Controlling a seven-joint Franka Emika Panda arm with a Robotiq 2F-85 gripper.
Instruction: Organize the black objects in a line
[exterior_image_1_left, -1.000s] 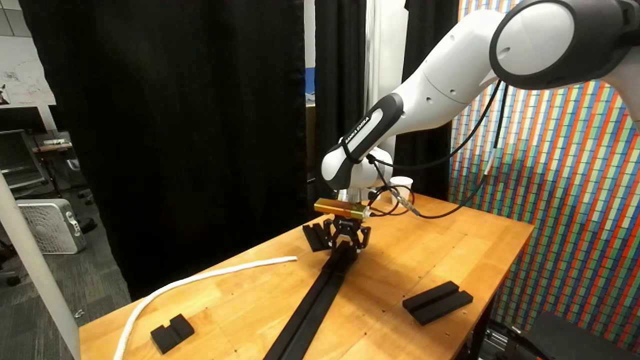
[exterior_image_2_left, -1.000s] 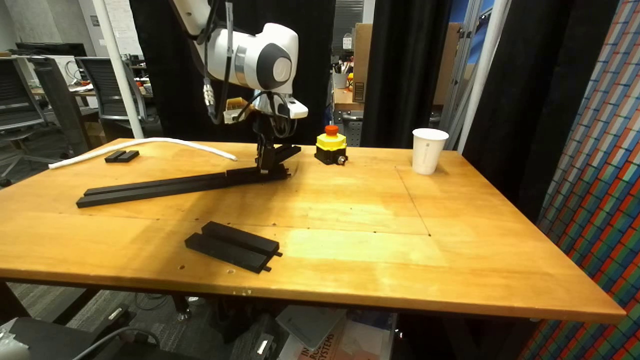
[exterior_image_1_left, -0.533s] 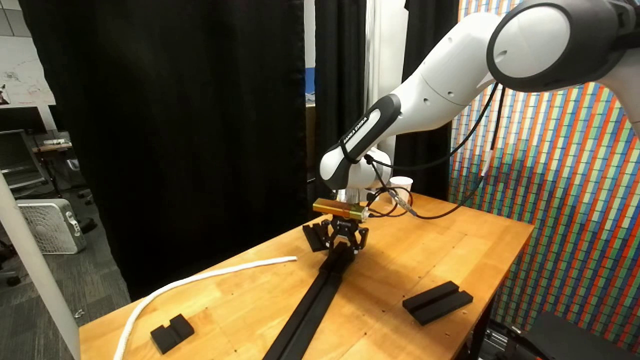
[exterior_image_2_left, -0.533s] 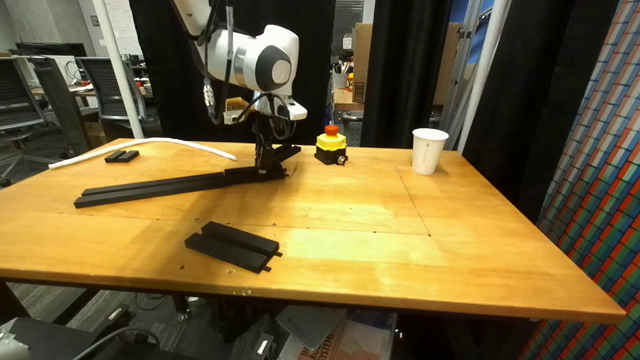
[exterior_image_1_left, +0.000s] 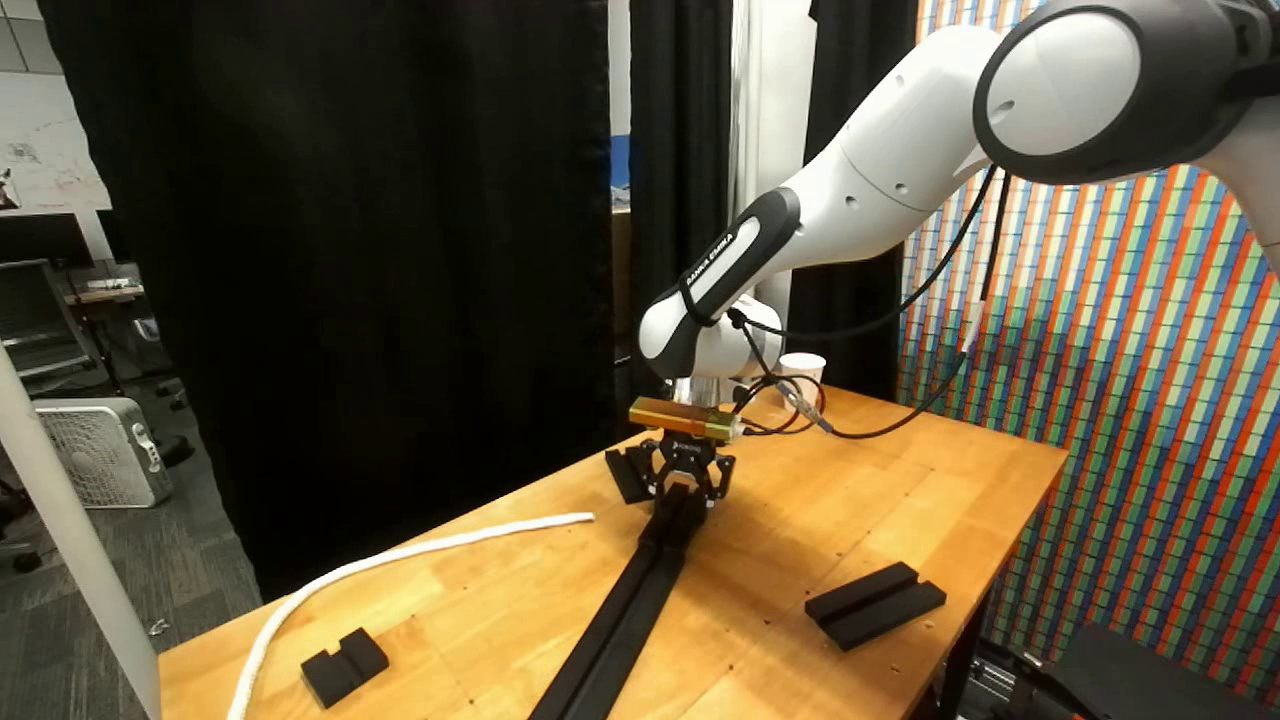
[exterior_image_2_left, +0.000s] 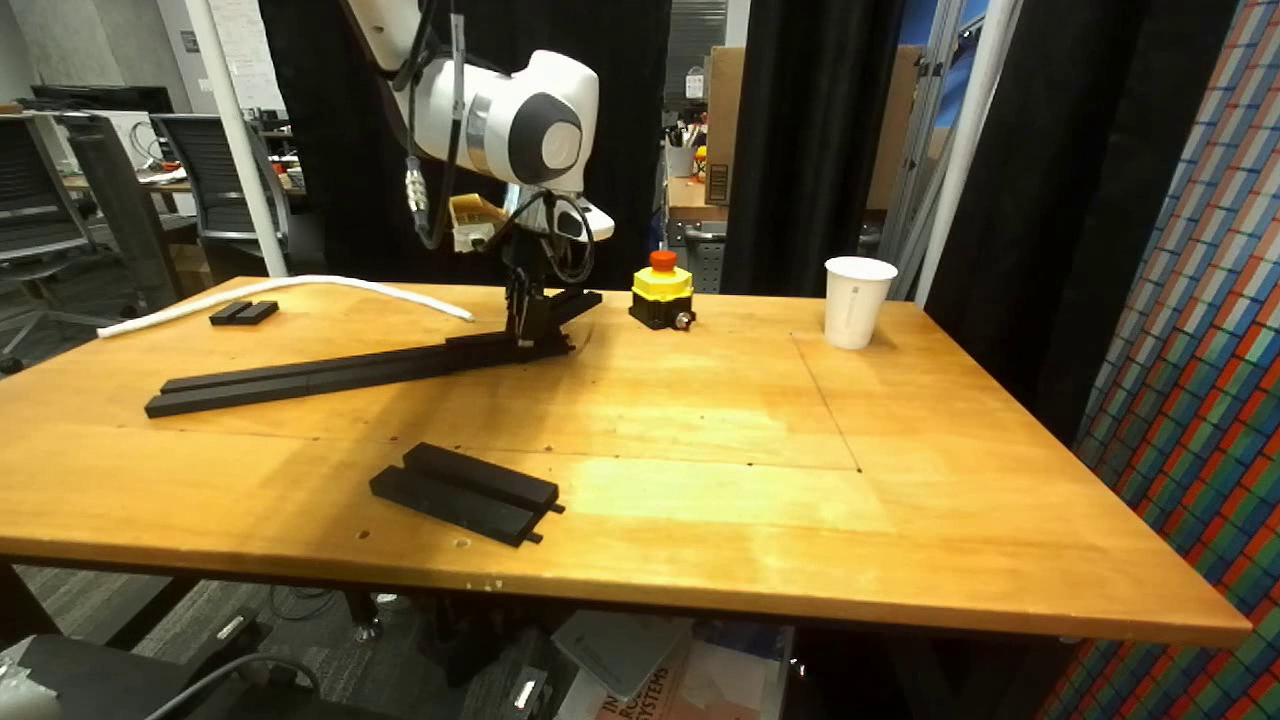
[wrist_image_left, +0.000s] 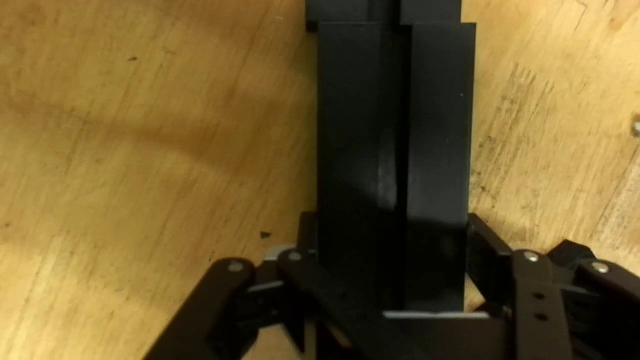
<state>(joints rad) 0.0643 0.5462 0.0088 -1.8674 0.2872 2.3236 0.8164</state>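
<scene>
The claw is clamped on a smooth, black grooved block, pressing both sides! From there, in an exterior view: long matte strip at nine o'clock, flat two-ridged slab at seven, tapered paper cup at three, those three on a wooden table.

Franka Panda arm angled down in both exterior views — wrist bent over, Robotiq gripper pointing pretty much straight down. Jaws clamped — fingers squeezing from both sides, about level in wrist view.
</scene>
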